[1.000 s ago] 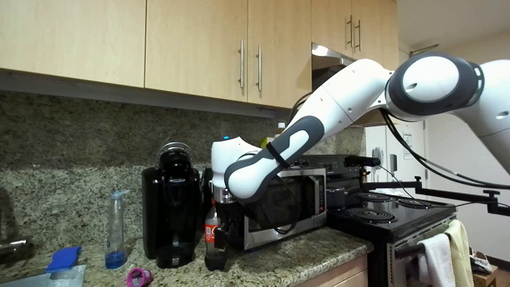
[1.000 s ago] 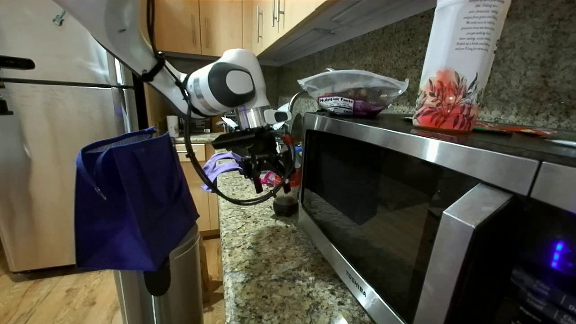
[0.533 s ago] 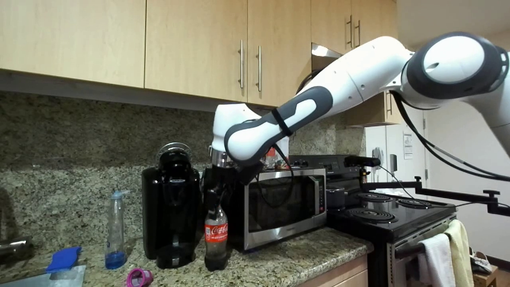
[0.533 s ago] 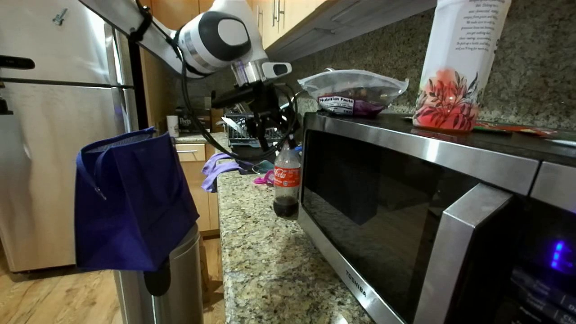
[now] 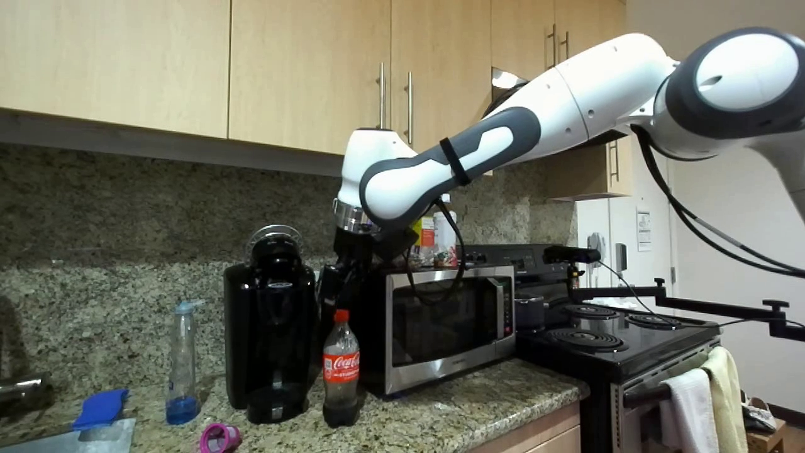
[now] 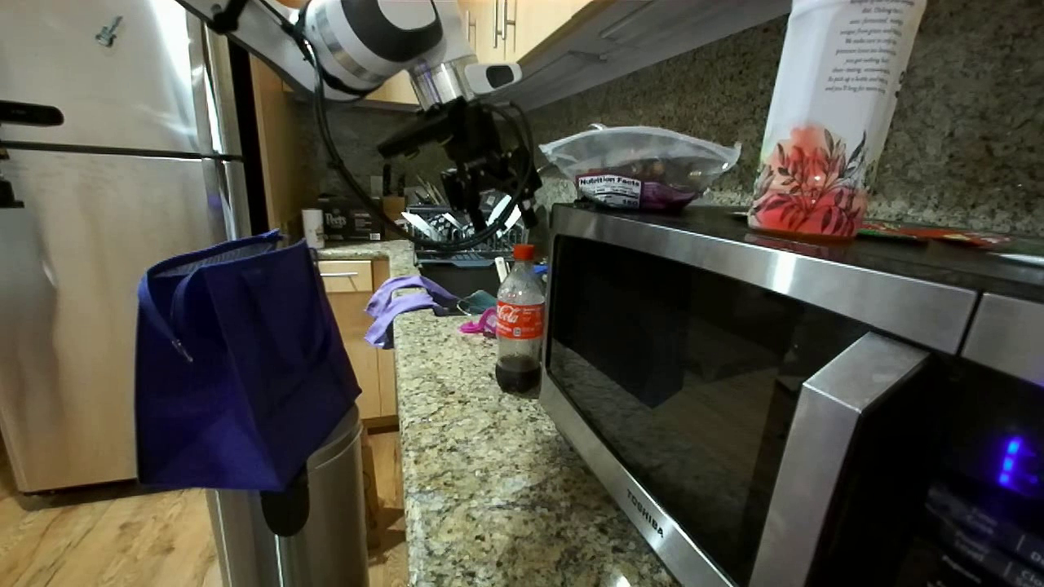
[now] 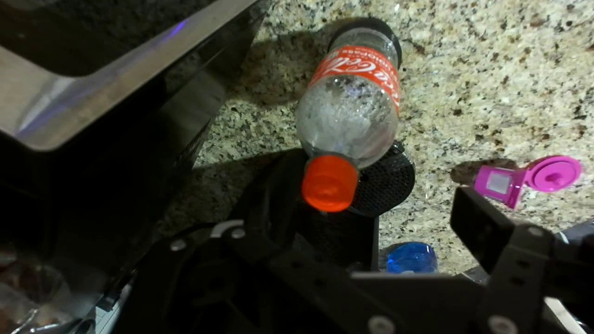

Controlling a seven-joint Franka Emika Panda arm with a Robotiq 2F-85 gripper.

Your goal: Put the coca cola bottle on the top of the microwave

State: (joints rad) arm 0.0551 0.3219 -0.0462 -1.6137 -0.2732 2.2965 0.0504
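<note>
Okay: tool spread above cola bottle, upright beside microwave.

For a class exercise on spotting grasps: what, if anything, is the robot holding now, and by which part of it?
Nothing is held: the fingers are spread apart, above and clear of the Coca-Cola bottle, which stands upright on the counter.

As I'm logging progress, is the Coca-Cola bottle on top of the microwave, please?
No, the Coca-Cola bottle stands upright on the granite countertop, beside the microwave.
</note>
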